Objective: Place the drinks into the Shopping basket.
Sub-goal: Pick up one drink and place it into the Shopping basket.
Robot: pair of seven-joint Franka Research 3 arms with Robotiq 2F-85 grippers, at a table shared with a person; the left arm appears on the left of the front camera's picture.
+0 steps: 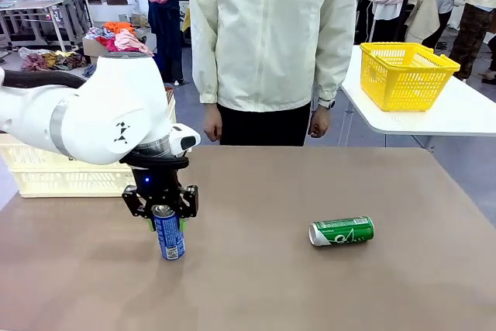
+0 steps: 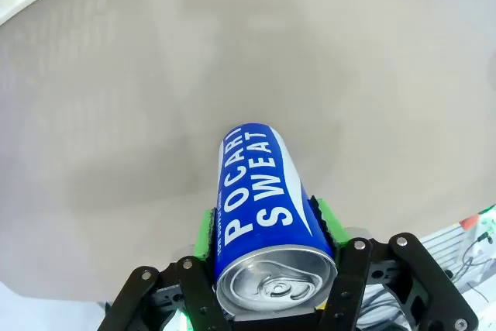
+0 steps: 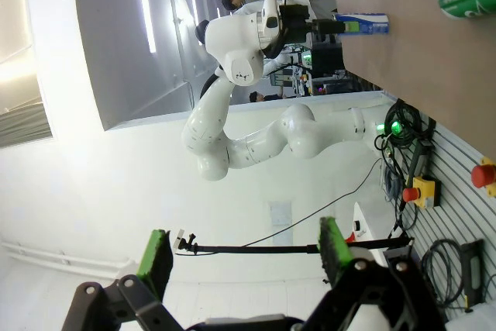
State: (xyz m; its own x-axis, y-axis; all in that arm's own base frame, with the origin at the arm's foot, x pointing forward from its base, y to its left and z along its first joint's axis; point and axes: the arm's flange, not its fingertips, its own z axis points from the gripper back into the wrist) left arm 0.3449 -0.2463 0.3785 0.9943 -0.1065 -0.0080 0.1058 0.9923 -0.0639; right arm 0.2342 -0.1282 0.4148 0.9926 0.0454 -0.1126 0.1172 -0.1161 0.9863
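Observation:
In the front view, my left gripper (image 1: 167, 221) is shut on the upright blue can (image 1: 170, 239) at the table's left. The can's base is at or just above the tabletop. From the left wrist, the blue can (image 2: 260, 207) reads "POCARI SWEAT" and the gripper (image 2: 263, 226) presses a green pad against each of its sides. The green can (image 1: 341, 231) lies on its side right of centre. The cream Shopping basket (image 1: 66, 178) stands behind my left arm, which partly hides it. My right gripper (image 3: 244, 257) is open in the air, holding nothing. The silver-white can is out of view.
A person in a cream jacket (image 1: 271, 36) stands at the far edge with both hands hanging down. A bright yellow basket (image 1: 403, 75) sits on a white side table at the back right. Bare brown tabletop (image 1: 256, 284) lies between the two cans.

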